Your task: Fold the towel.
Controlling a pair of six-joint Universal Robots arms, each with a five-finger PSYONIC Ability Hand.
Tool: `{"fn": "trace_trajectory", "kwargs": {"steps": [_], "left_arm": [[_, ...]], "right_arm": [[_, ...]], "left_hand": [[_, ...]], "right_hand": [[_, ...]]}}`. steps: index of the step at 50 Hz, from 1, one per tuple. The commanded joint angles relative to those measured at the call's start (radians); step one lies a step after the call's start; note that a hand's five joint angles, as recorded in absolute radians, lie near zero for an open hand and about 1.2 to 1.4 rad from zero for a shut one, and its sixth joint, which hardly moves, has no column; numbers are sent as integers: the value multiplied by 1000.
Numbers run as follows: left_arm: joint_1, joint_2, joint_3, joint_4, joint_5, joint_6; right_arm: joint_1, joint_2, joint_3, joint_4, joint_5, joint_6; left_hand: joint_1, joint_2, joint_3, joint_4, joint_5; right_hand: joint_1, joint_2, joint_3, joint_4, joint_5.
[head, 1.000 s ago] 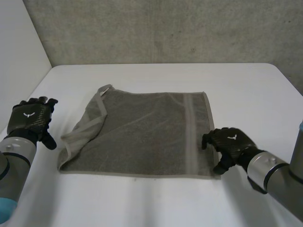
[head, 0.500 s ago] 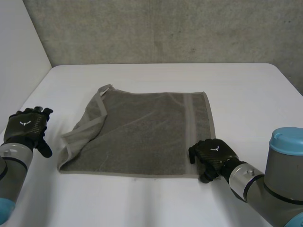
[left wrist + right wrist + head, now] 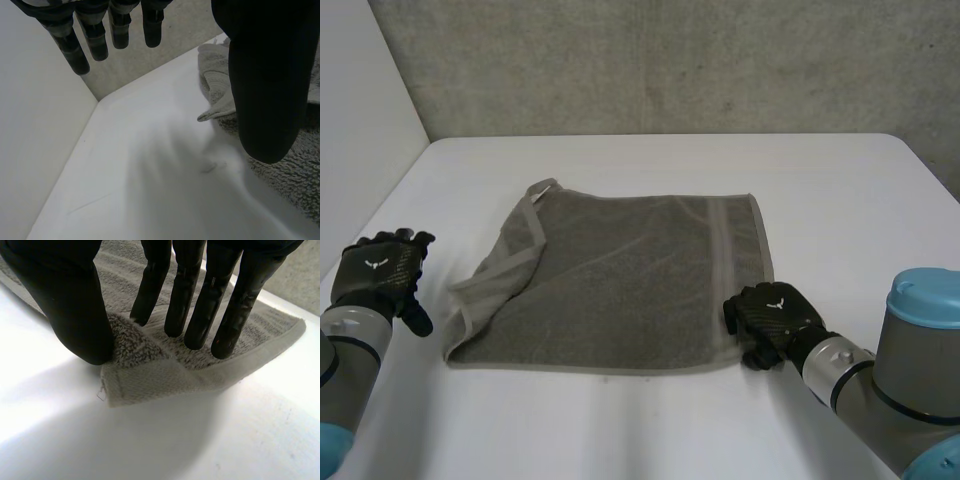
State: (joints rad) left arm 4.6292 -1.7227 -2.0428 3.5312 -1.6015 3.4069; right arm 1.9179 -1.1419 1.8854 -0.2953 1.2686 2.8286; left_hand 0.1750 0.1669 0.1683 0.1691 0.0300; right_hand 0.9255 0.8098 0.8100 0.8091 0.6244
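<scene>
Right hand (image 3: pixel 770 318) sat at the towel's (image 3: pixel 630 290) near right corner. In the right wrist view the thumb pressed against the towel (image 3: pixel 160 375) at the edge beside that corner, and the fingers (image 3: pixel 187 290) came straight down on its top face. A ridge of cloth was bunched between thumb and fingers, so the hand was pinching the towel. The corner itself curled up slightly off the table (image 3: pixel 620 420).

Left hand (image 3: pixel 382 272) was off the towel, to the left of its near left corner and apart from the cloth. Its fingers were straight and spread, holding nothing. In the left wrist view the towel (image 3: pixel 295 175) lay beyond the thumb of the left hand (image 3: pixel 265 75).

The towel was grey and lay mostly flat on the table. Its left edge was folded over onto itself in a strip from near left to far left corner. A paler stripe ran along its right side.

Past the towel's far edge was bare table, then a grey concrete wall (image 3: pixel 670 60).
</scene>
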Motion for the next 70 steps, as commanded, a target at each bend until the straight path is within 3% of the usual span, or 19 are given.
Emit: {"fn": "trace_trajectory", "kwargs": {"steps": [1,5,7,9,14,17,19,22,24,27,41,50,54,70], "left_arm": [[-4,2,-5,0,0,0],[-13,2,-7,0,2,0],[-17,2,-7,-2,2,0],[-17,2,-7,-2,0,2],[-41,32,-19,-5,6,3],[-72,69,-33,-11,46,5],[-113,101,-57,-20,142,9],[-132,118,-73,-28,198,12],[-148,141,-97,-34,290,15],[-152,138,-102,-29,328,12],[-216,-3,-19,-37,291,32],[-198,-8,-7,-106,298,292],[-144,-21,-7,-106,305,396],[-142,-110,-2,-29,383,390]], "right_arm": [[0,25,-41,-16,3,0],[0,40,-55,-18,5,0],[0,45,-65,-19,6,0],[0,39,-66,-19,6,2],[-5,-2,-65,-24,25,3],[-22,-50,-58,-21,32,5],[-48,-73,-54,-18,22,5],[-57,-78,-54,-15,23,5],[-60,-78,-55,-13,24,0],[-65,-78,-60,-4,25,-14],[-128,-78,-49,2,38,-152],[-163,-79,-63,4,37,-155],[-165,-79,-65,13,34,-156],[-154,-70,-55,36,25,-161]], "left_hand": [[3,11,10,9,-26],[3,11,10,9,-26],[3,11,10,9,-26],[6,14,13,12,-23],[15,23,22,21,-14],[24,32,31,30,-6],[30,38,36,35,0],[36,44,42,41,6],[41,50,48,47,12],[44,52,51,50,15],[65,73,72,71,35],[94,102,101,100,65],[153,161,160,159,123],[361,369,368,367,332]], "right_hand": [[37,153,153,154,164],[108,223,223,224,234],[394,509,509,510,520],[470,586,586,586,597],[471,586,586,587,597],[471,586,586,587,597],[471,586,586,587,597],[471,586,586,587,597],[471,586,586,587,597],[471,586,586,587,597],[471,586,586,587,597],[471,586,586,587,597],[471,586,586,587,597],[471,586,586,587,597]]}}
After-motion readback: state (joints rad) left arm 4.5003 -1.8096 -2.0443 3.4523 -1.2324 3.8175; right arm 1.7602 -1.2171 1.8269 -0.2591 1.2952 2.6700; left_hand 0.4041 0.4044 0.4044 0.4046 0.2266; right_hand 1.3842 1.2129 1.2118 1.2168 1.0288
